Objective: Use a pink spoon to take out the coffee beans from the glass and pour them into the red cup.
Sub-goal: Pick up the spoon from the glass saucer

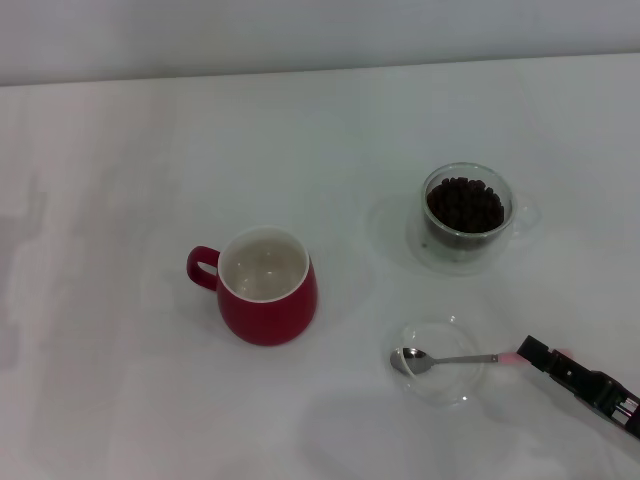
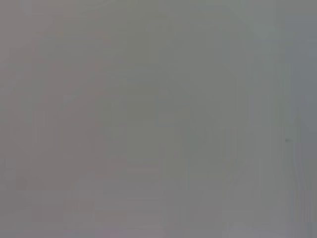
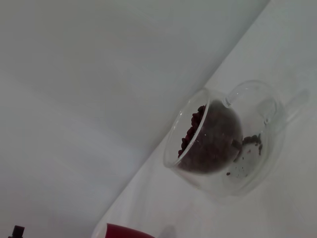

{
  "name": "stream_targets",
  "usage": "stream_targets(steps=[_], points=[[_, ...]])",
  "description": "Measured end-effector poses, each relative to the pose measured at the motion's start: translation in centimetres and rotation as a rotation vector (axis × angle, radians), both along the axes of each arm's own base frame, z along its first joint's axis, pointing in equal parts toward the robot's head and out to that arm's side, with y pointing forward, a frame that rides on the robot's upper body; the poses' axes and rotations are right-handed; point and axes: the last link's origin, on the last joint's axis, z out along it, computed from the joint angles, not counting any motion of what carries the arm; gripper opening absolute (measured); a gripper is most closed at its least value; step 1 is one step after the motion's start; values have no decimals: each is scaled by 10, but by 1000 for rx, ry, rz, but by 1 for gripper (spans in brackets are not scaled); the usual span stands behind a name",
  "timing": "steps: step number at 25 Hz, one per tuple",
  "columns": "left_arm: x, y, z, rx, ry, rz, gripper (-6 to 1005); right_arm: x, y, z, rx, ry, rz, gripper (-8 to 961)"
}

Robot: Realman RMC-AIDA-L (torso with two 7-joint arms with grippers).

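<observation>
Table (image 1: 120,150) spreads white; red cup (image 1: 266,288) stands left of centre, glass (image 1: 466,217) of coffee beans (image 1: 465,204) far right, pink spoon (image 1: 450,358) lying across a dish (image 1: 440,385). Right gripper (image 1: 530,352) reaches its handle; jaw state I cannot tell.

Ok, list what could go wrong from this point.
1. The right gripper sits around the middle of the spoon's pink handle; a grip there may let the spoon tilt or slip from the shallow glass dish.
2. The glass is nearly full of coffee beans, so scooping could spill some.
3. The carry to the red cup crosses open table; beans might drop.
</observation>
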Motion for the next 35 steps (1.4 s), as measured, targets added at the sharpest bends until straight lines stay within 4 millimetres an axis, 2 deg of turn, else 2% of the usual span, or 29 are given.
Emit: stream_targets(steps=[16, 24, 35], points=[[0, -1, -1, -5, 1, -1, 668, 1, 2, -2, -17, -17, 6, 453], [0, -3, -1, -2, 3, -10, 668, 0, 1, -3, -31, -21, 15, 252], [1, -4, 0, 3, 3, -18, 669, 0, 6, 1, -9, -20, 27, 138]])
